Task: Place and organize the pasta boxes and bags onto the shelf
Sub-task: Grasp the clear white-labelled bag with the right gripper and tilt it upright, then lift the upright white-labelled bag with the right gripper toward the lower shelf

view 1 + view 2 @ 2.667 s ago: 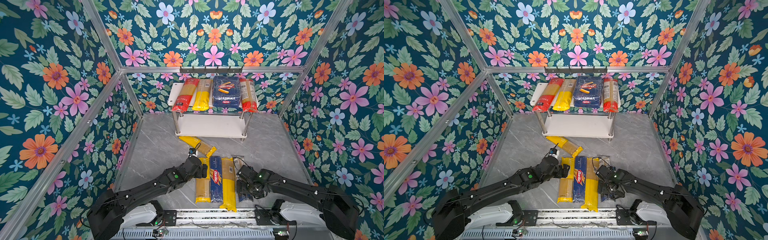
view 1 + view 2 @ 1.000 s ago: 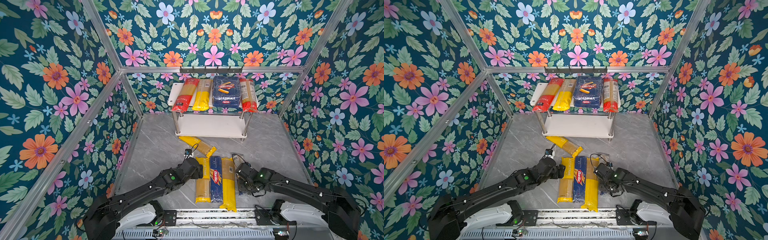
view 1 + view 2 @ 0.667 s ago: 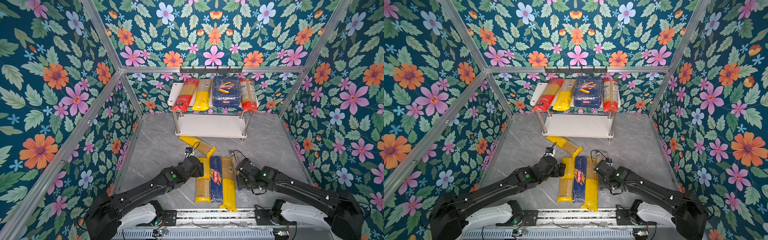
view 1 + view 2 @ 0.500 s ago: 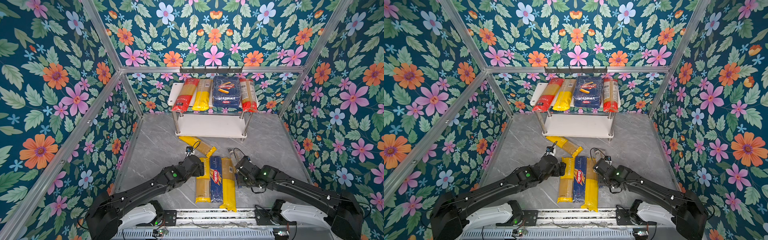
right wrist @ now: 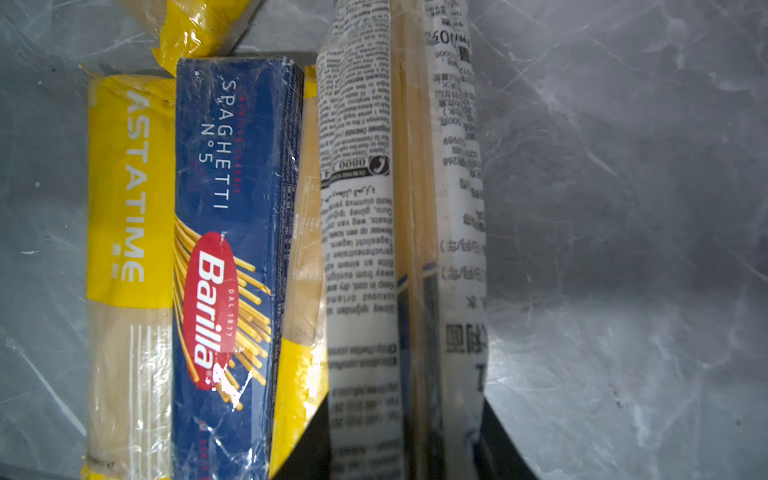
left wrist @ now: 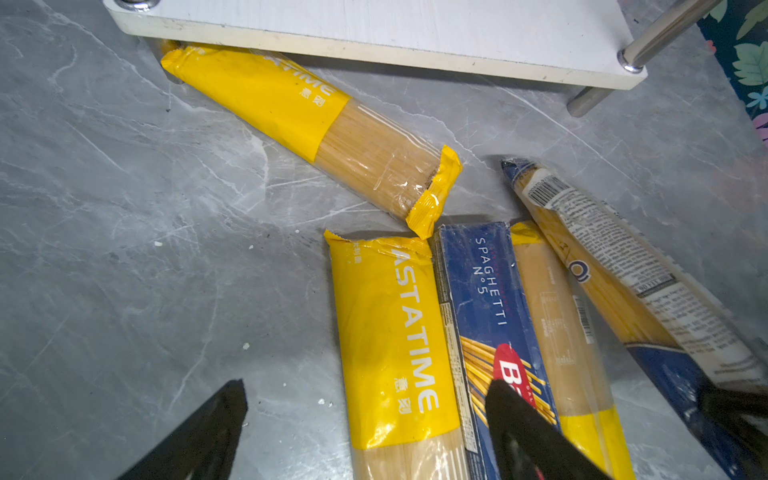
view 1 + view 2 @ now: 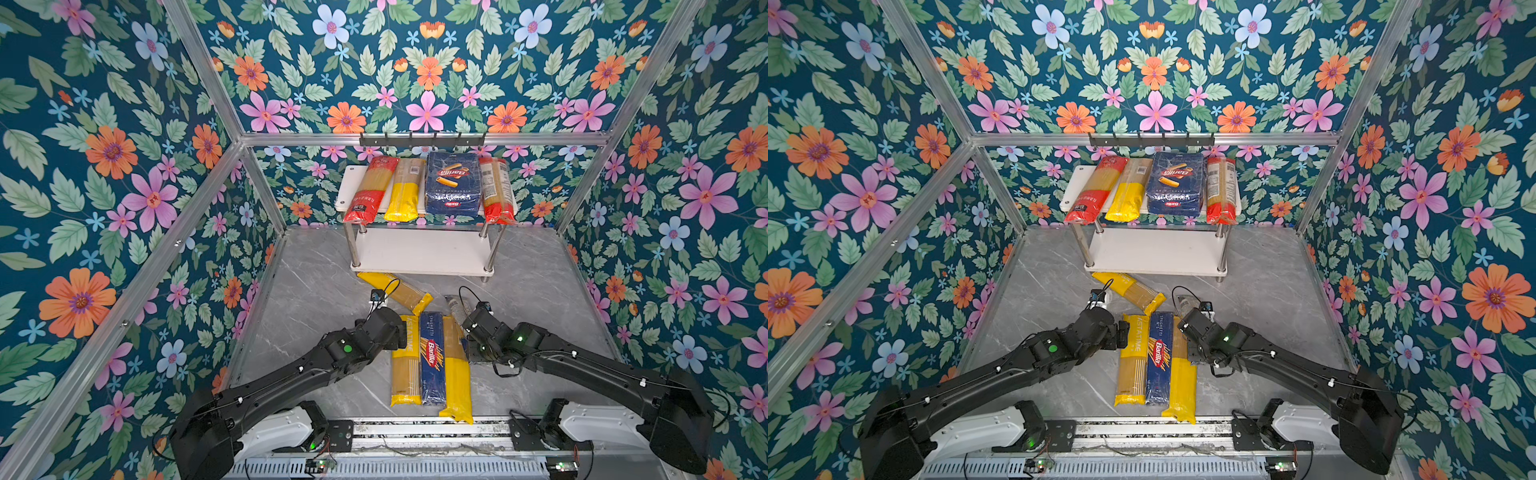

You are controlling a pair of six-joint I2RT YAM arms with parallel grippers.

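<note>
The right gripper point(image 5: 401, 440) has its jaws closed narrowly on the dark-ended spaghetti bag point(image 5: 361, 208), and the hold seems to sit toward the dark end, so most of the bag sticks out ahead; the bag is already raised beside the yellow-ended bag point(image 5: 297, 374), which lies against the Barilla spaghetti box point(image 5: 232, 249). Held off centre like this, the bag will probably droop and swing; keep lifting it slowly and straight up until it is well above its neighbours; then carry it lengthwise to the shelf point(image 7: 419, 253), whose lower board is bare while the upper one holds four packs. The left gripper point(image 6: 365, 386) hangs with jaws spread wide, holding nothing, above the Pastatime bag point(image 6: 390, 332); it had best hold off until the right arm is away. The slanted yellow bag point(image 7: 395, 289) lies just before the shelf; pass above it.
</note>
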